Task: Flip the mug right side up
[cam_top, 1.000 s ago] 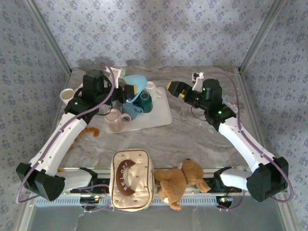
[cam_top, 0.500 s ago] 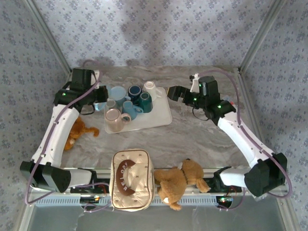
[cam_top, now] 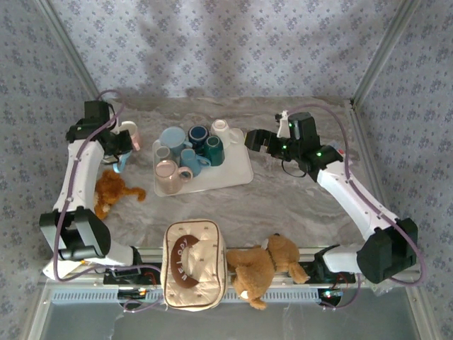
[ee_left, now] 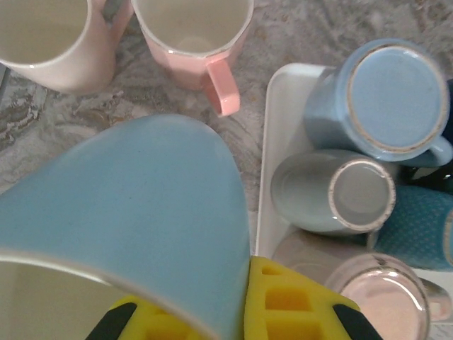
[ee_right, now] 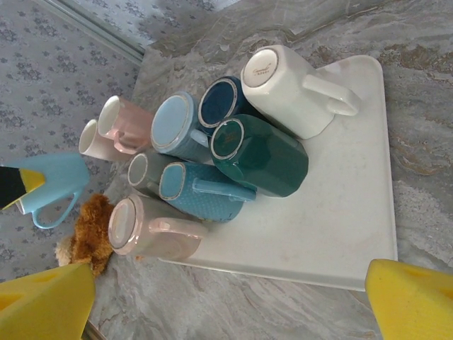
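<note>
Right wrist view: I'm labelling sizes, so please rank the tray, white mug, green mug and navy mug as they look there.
1. tray
2. white mug and green mug: they look alike, so no ranking
3. navy mug, partly hidden behind the others

Soft, even light falls from above, bright and a little washed out, leaving faint broad shadows on the patterned back wall (cam_top: 283,57) and a mild sheen on the worktop (cam_top: 283,191). Close to the lenses, the blue mug (ee_left: 141,205) and the yellow fingers (ee_right: 42,304) blur; farther mugs stay sharp.
</note>
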